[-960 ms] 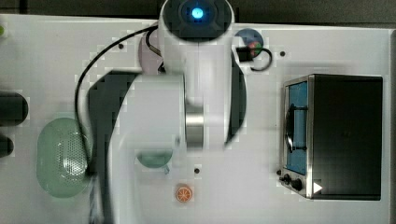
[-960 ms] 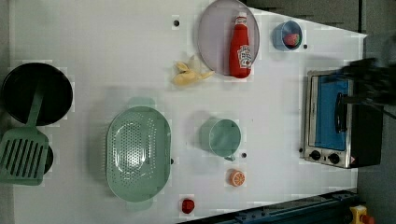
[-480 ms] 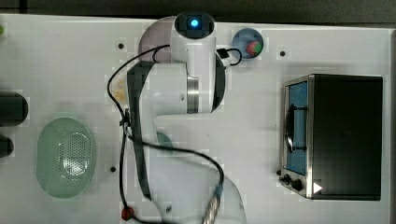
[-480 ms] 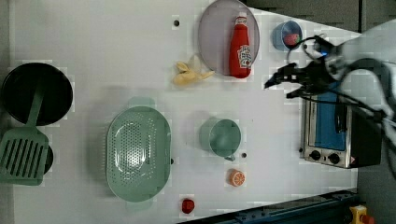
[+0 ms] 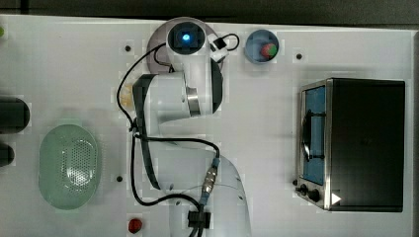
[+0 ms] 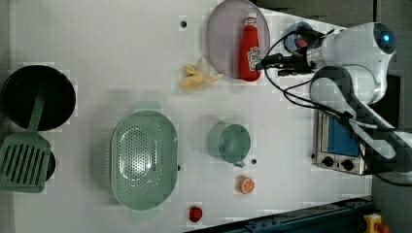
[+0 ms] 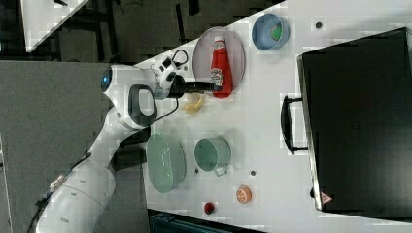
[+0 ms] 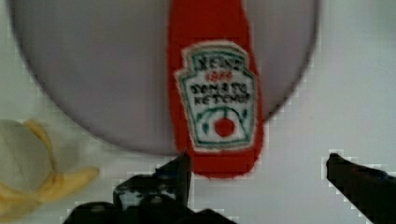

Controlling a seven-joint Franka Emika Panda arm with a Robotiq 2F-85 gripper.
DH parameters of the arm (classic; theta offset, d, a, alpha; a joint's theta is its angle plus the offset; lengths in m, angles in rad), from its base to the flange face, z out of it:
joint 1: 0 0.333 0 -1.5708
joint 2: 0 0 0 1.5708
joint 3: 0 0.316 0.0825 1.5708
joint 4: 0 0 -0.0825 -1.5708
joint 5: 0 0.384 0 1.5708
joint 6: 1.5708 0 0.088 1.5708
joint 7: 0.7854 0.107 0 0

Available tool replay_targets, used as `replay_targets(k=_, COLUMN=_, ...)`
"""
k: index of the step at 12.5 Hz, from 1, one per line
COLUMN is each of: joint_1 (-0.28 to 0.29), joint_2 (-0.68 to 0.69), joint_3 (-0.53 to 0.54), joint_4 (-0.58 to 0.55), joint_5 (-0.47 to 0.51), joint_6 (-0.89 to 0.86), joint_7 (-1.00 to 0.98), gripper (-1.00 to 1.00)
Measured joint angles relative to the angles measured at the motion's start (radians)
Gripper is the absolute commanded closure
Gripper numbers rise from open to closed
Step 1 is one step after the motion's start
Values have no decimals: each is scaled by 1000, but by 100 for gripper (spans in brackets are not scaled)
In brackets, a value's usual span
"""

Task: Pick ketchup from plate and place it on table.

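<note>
The ketchup [image 6: 249, 48], a slim red bottle with a white cap and label, lies flat on the pale mauve plate [image 6: 223, 39] at the far end of the white table [image 6: 121, 48]. In the right view the ketchup [image 7: 221, 63] spans the plate [image 7: 235, 53], its base overhanging the rim. My gripper [image 6: 267, 64] hovers open at the bottle's base end, holding nothing. The wrist view has the ketchup [image 8: 215, 88] label up on the plate [image 8: 93, 70], with my gripper [image 8: 258, 161] just past the base, one finger beside it. In the top view the arm covers most of the plate [image 5: 157, 44].
A banana peel [image 6: 199, 77] lies beside the plate. A blue bowl [image 5: 262, 47] holding a red fruit and a toaster oven [image 5: 356, 143] stand on the top view's right. A green basket [image 6: 143, 158], teal cup [image 6: 231, 142], orange slice [image 6: 245, 184], black pan [image 6: 36, 97] and spatula [image 6: 22, 160] occupy the table.
The arm has come down toward the plate. The open gripper now sits at the ketchup's base end. The ketchup has not moved.
</note>
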Motion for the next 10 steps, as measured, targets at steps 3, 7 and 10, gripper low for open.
replay_targets(k=3, joint_1=8, joint_2=73, joint_3=9, joint_4=14, joint_5=-14, joint_6=132, joint_7=-25, gripper=-100)
replay_targets(k=7, joint_1=24, joint_2=157, joint_3=-1, joint_4=8, joint_5=-31, joint_6=208, joint_7=-37, gripper=-69)
replay_targets(k=10, joint_1=25, joint_2=181, joint_3=-4, joint_4=11, joint_5=-33, joint_6=250, joint_7=-46, gripper=-21)
